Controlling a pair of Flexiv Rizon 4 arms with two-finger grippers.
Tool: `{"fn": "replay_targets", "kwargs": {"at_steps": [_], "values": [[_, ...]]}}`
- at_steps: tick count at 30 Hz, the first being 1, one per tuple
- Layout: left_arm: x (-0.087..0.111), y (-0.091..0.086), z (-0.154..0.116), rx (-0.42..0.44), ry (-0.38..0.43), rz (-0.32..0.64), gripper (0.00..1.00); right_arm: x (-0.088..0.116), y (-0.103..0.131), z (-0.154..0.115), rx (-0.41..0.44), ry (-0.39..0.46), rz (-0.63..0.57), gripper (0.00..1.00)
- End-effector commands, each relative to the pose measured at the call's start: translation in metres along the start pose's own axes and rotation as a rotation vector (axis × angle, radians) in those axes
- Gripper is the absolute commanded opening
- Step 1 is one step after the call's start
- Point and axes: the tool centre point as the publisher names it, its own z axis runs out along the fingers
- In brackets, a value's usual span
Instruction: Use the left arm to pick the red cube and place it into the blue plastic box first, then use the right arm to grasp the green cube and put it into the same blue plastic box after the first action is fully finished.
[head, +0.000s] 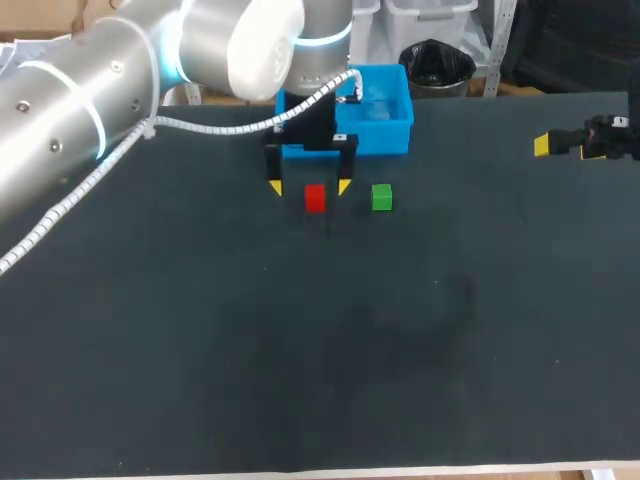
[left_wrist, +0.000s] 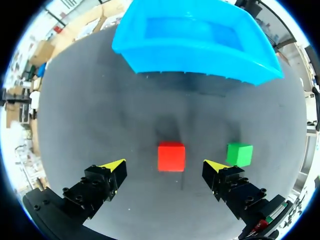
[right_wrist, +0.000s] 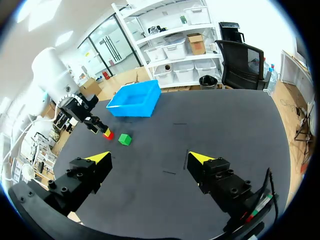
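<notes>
Green cube (left_wrist: 239, 154) lies just beside left pincer (left_wrist: 165, 166), spread flanking red cube (left_wrist: 171, 156); right pincer (right_wrist: 150, 158) apart.

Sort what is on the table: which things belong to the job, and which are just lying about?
Job: red cube, green cube, blue box, left gripper, right gripper.
Lying about: none that I can see; only the table itself.

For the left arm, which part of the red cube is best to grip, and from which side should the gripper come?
Grip the red cube on its two opposite side faces, coming straight down from above. It sits flat on the table, squared to the open left gripper, with one finger on each side. The green cube lies apart, outside one finger, so that finger probably fits between them.
</notes>
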Motion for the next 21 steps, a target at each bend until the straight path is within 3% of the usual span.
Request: {"fn": "replay_targets", "kwargs": {"at_steps": [1,21], "values": [[-0.009,-0.001,0.006,0.000,0.037,-0.008,1.00,0.000,0.001,0.000,0.003,0.001,0.000,1.00],[-0.012,-0.006,0.028,0.007,0.060,-0.032,1.00,0.000,0.001,0.000,0.003,0.001,0.000,1.00]]}}
